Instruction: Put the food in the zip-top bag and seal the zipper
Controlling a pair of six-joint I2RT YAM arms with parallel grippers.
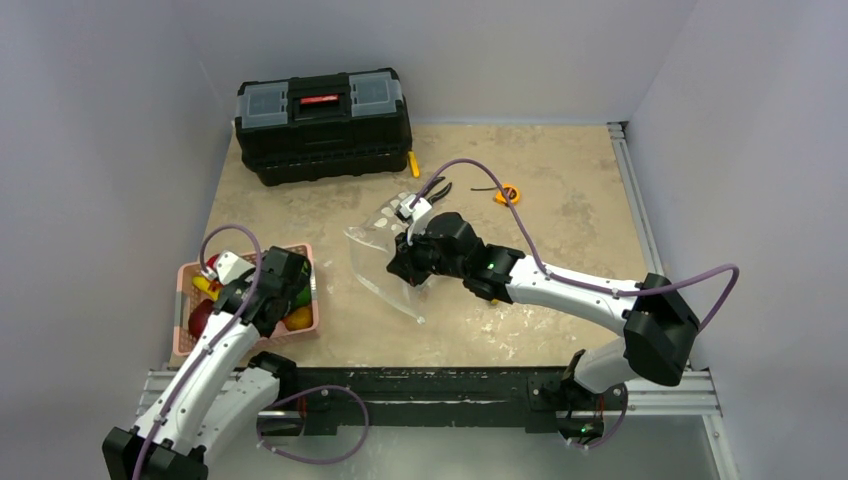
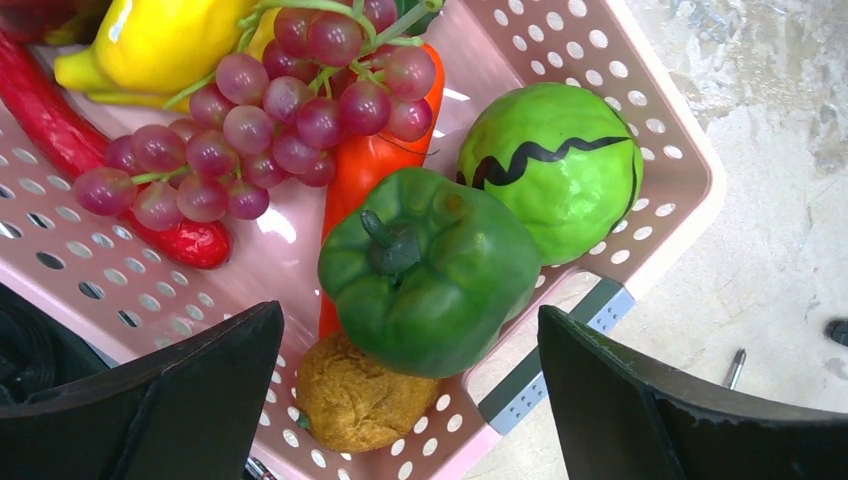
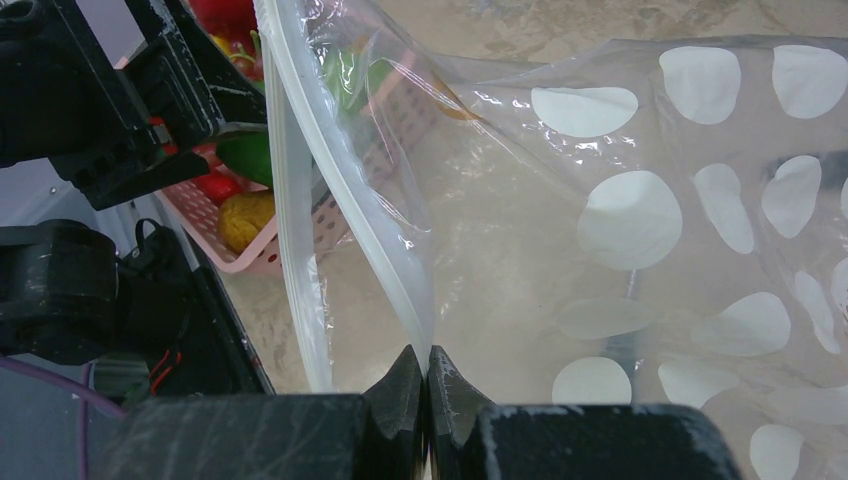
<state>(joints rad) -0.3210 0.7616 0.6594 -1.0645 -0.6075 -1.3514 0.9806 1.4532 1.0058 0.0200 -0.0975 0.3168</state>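
Beige marbled desk [image 1: 560,230] carried the pink basket [image 2: 660,110] at left. Left hand [image 2: 410,315], spread wide, hovered over its green pepper [image 2: 430,270]. Right hand [image 3: 427,385] pinched the zip-top bag [image 3: 620,220] mid-desk by its zipper [image 3: 385,255]. I judged the slick film could slip free, collapsing the mouth.

Black toolbox [image 1: 323,125] far back; pink basket [image 1: 182,300] near left corner.

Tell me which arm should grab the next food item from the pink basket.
Left. The left gripper hangs over the pink basket, jaws open either side of the green pepper. The right gripper is busy, jaws shut on the mouth edge of the zip-top bag.
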